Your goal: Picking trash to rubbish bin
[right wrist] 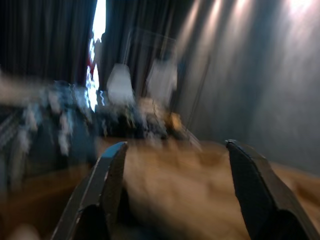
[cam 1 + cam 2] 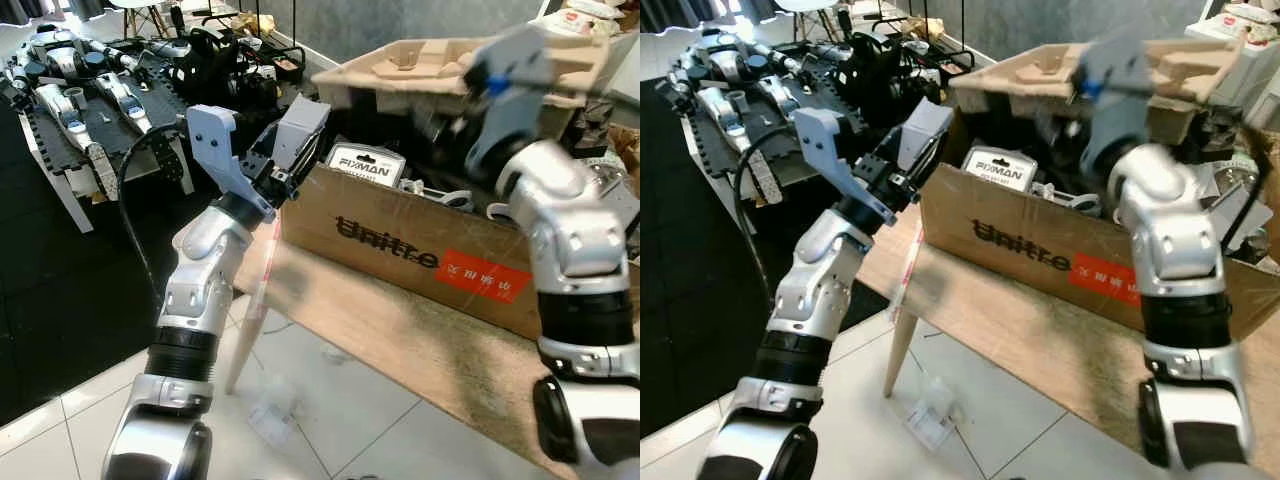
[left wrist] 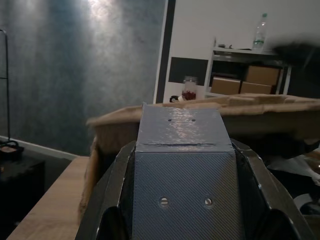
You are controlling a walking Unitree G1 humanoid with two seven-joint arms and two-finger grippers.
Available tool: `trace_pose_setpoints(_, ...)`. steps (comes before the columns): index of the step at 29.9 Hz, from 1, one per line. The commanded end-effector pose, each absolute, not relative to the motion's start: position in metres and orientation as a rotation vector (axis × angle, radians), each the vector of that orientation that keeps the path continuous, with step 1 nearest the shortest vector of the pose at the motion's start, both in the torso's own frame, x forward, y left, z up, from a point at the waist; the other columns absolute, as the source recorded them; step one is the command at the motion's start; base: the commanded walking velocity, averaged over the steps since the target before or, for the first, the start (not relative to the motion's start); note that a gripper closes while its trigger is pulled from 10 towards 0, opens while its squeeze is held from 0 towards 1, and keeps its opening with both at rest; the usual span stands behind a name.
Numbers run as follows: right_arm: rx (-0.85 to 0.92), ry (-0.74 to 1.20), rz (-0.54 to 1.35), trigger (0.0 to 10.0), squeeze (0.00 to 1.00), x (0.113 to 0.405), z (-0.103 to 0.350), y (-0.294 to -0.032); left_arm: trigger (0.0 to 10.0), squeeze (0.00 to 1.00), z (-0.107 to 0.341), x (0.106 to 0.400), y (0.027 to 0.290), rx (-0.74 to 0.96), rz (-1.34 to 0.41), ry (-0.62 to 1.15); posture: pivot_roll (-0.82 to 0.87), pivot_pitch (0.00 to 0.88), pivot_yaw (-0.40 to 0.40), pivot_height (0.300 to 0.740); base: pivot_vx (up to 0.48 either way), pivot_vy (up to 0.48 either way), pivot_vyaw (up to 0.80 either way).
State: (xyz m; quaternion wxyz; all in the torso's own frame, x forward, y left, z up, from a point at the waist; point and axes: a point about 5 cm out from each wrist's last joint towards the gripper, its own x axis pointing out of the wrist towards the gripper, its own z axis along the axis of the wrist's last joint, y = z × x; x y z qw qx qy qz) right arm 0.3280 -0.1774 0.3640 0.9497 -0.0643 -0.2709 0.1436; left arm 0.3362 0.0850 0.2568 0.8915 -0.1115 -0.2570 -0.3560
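Near, lower centre of frame: a clear plastic wrapper [image 2: 932, 418] lies on the white tile floor [image 2: 330, 420], beside a worktop leg [image 2: 244, 340].

Mid frame: wooden worktop [image 2: 400, 330] runs diag. from centre to lower right. A brown cardboard box [image 2: 400, 250] marked "Unitree" sits on it, filled w/ misc. items, incl. a white "FIXMAN" package [image 2: 998, 167].

Left end effector [image 2: 262, 150], centre-left of frame, is raised just beside the box's left corner; fingers closed on a grey box-like object, holding it between them.

Right end effector [image 1: 172, 195], upper right of frame, blurred; it is at a moulded cardboard tray [image 2: 440, 65] that sits above the box. In the right wrist view its fingers [image 1: 107, 175] stand wide apart w/ blurred brown material between them; cannot tell whether it grips the tray.

Far, upper left of frame: a low bench [image 2: 70, 150] w/ robot parts [image 2: 60, 100] on a dark floor area.
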Motion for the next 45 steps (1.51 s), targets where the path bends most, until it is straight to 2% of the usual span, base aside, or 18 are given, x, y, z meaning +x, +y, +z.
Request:
trace_pose_setpoints(1,0.045,-0.717,0.422,10.0,0.0,0.308,0.383,-0.171,10.0,0.0,0.256,0.325,0.062,-0.178,-0.871,-0.53,-0.05,0.076,0.027,0.74,0.0,0.0,0.0)
trace_pose_setpoints(3,0.094,-0.749,0.477,10.0,0.0,0.303,0.386,-0.167,10.0,0.0,0.254,0.322,0.056,-0.158,-0.906,-0.526,-0.06,0.075,0.032,0.74,0.0,0.0,0.0)
trace_pose_setpoints(6,0.199,-0.776,0.655,10.0,0.0,0.29,0.384,-0.154,10.0,0.0,0.253,0.321,0.046,-0.148,-0.934,-0.525,-0.07,0.074,0.041,0.74,0.0,0.0,0.0)
trace_pose_setpoints(8,0.221,-0.782,0.664,10.0,0.0,0.288,0.383,-0.153,10.0,0.0,0.254,0.322,0.045,-0.153,-0.932,-0.526,-0.08,0.074,0.045,0.74,0.0,0.0,0.0)
trace_pose_setpoints(18,0.303,-0.818,0.483,10.0,0.0,0.289,0.387,-0.184,10.0,0.0,0.257,0.332,0.045,-0.113,-0.883,-0.526,-0.12,0.074,0.078,0.74,0.0,0.0,-0.48)
trace_pose_setpoints(23,0.308,-0.829,0.48,10.0,0.0,0.285,0.387,-0.185,10.0,0.0,0.258,0.335,0.043,-0.086,-0.861,-0.529,-0.13,0.078,0.086,0.74,0.0,0.0,0.0)
trace_pose_setpoints(30,0.251,-0.781,0.504,10.0,0.0,0.28,0.379,-0.182,10.0,0.0,0.261,0.341,0.044,-0.033,-0.799,-0.539,-0.14,0.08,0.09,0.74,0.0,0.0,-0.8)
trace_pose_setpoints(36,0.122,-0.677,0.673,10.0,0.0,0.272,0.36,-0.161,10.0,0.0,0.268,0.352,0.054,0.013,-0.702,-0.556,-0.15,0.081,0.093,0.74,0.0,0.0,-0.8)
trace_pose_setpoints(38,0.087,-0.635,0.798,10.0,0.0,0.264,0.349,-0.147,10.0,0.0,0.273,0.359,0.062,0.048,-0.634,-0.567,-0.16,0.082,0.095,0.74,0.0,0.0,-0.8)
trace_pose_setpoints(40,0.087,-0.635,0.798,10.0,0.0,0.264,0.349,-0.147,10.0,0.0,0.273,0.359,0.062,0.048,-0.634,-0.567,-0.16,0.082,0.095,0.74,0.0,0.0,-0.8)
trace_pose_setpoints(42,0.091,-0.607,0.925,10.0,0.0,0.254,0.34,-0.135,10.0,0.0,0.279,0.364,0.068,0.067,-0.583,-0.579,-0.17,0.081,0.097,0.74,0.0,0.0,-0.8)
trace_pose_setpoints(44,0.091,-0.607,0.925,10.0,0.0,0.254,0.34,-0.135,10.0,0.0,0.279,0.364,0.068,0.067,-0.583,-0.579,-0.17,0.081,0.097,0.74,0.0,0.0,-0.8)
trace_pose_setpoints(45,0.08,-0.589,0.997,10.0,0.0,0.247,0.335,-0.129,10.0,0.0,0.281,0.365,0.07,0.074,-0.56,-0.586,-0.17,0.081,0.097,0.74,0.0,0.0,0.0)
